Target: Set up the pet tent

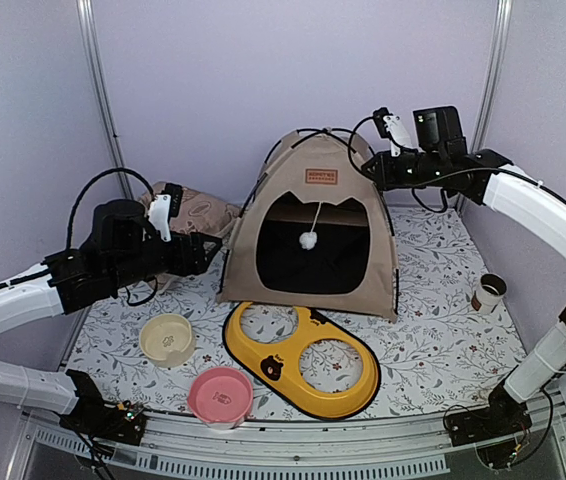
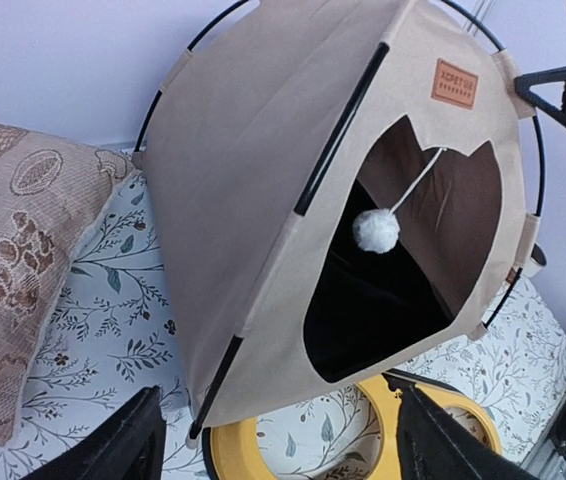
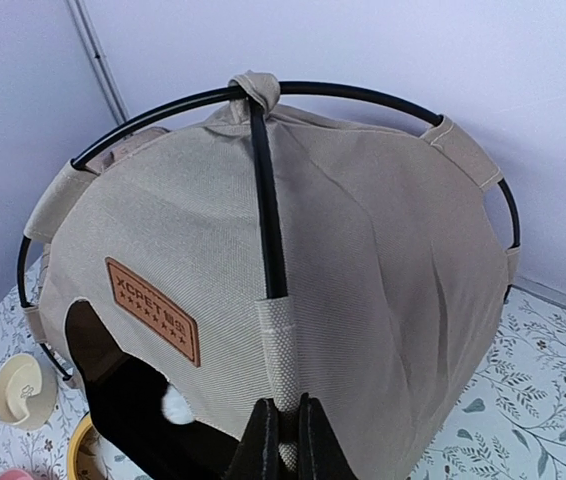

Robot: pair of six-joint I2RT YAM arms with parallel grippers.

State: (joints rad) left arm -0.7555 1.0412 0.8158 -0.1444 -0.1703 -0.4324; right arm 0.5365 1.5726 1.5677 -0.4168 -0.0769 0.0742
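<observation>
most looks done: the pet tent (image 1: 313, 225) stands arched mid-frame. right gripper (image 3: 285, 430) grasps its pole (image 3: 264, 200); left gripper (image 2: 278, 440) hangs released.

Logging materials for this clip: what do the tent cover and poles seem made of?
The tent cover: matte tan woven fabric, with visible weave and stitched loops. The poles: thin, smooth, black, bent into arcs; likely flexible plastic or fibreglass, unclear which.

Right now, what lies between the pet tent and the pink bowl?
The yellow two-ring feeder stand lies flat on the floral cloth between pet tent and pink bowl, clearest in the top view.
</observation>
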